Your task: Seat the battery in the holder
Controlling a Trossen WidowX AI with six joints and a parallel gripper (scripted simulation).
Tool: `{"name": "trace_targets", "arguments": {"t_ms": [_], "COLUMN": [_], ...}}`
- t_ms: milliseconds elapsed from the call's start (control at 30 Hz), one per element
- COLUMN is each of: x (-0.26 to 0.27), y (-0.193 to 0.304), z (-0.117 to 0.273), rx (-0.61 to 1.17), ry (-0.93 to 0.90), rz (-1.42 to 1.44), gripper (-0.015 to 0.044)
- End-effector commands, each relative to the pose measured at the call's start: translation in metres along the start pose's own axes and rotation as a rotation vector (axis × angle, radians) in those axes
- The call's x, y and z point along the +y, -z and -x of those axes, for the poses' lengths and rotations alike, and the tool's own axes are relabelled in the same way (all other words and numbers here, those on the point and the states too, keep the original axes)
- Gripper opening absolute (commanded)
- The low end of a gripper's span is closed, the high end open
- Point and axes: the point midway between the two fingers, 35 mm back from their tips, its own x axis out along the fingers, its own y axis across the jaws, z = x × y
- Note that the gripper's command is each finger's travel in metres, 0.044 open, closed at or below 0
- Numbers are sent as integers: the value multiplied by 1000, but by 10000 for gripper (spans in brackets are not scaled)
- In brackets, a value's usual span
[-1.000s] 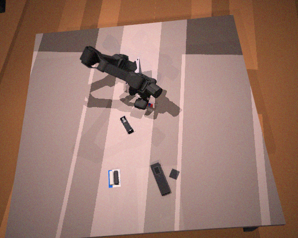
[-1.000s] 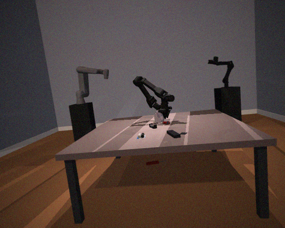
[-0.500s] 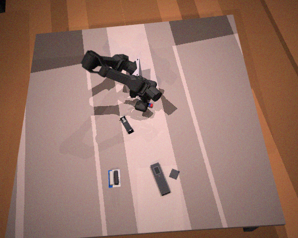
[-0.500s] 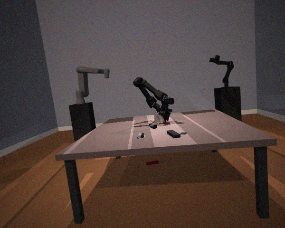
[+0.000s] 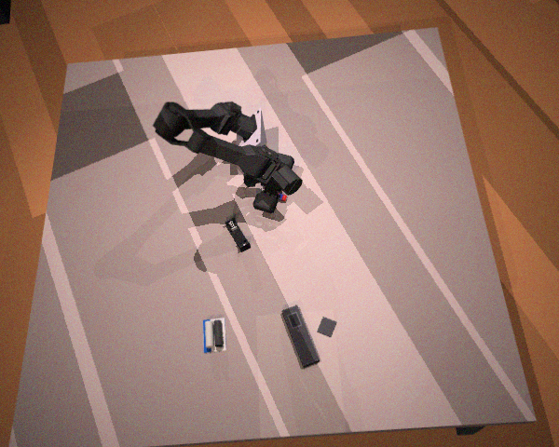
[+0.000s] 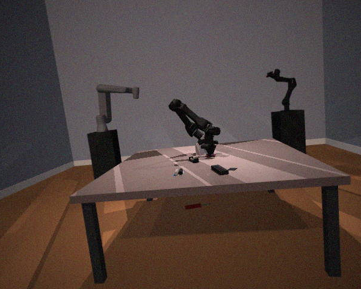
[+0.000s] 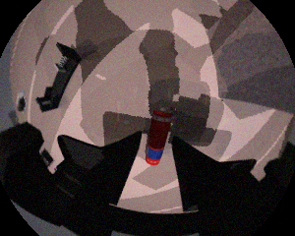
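Observation:
The red battery (image 5: 283, 196) (image 6: 212, 155) (image 7: 158, 132) with a blue band lies near the arm's base. In the wrist view its blue-banded end is toward me and its grey-ringed end points away. My gripper (image 7: 157, 137) (image 6: 210, 155) is low over it, partly open, with a fingertip on each side and narrow gaps showing between fingers and battery. The black holder (image 5: 241, 239) (image 6: 193, 160) (image 7: 65, 84) lies on the table, to the left in the wrist view, with its spring at the far end there. It is empty. Whether the fingertips touch the table is hidden.
A dark remote (image 5: 303, 344) (image 6: 219, 170) lies farther from the arm, with a small dark square cover (image 5: 327, 326) (image 6: 232, 168) beside it. A blue-and-white pack (image 5: 204, 336) holding a white and a dark cylinder lies on its other side. Two other arms stand on pedestals behind the table.

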Motion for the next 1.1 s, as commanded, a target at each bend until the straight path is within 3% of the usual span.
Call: {"name": "trace_targets", "arguments": {"t_ms": [0, 200, 733, 1067], "x": [0, 0, 1, 25], "y": [-1, -1, 0, 2], "z": [-1, -1, 49, 56], "rx": [-3, -3, 0, 11], "ry": [-5, -5, -3, -3], "rz": [6, 6, 13, 399], "gripper": [119, 62, 62, 62]}}
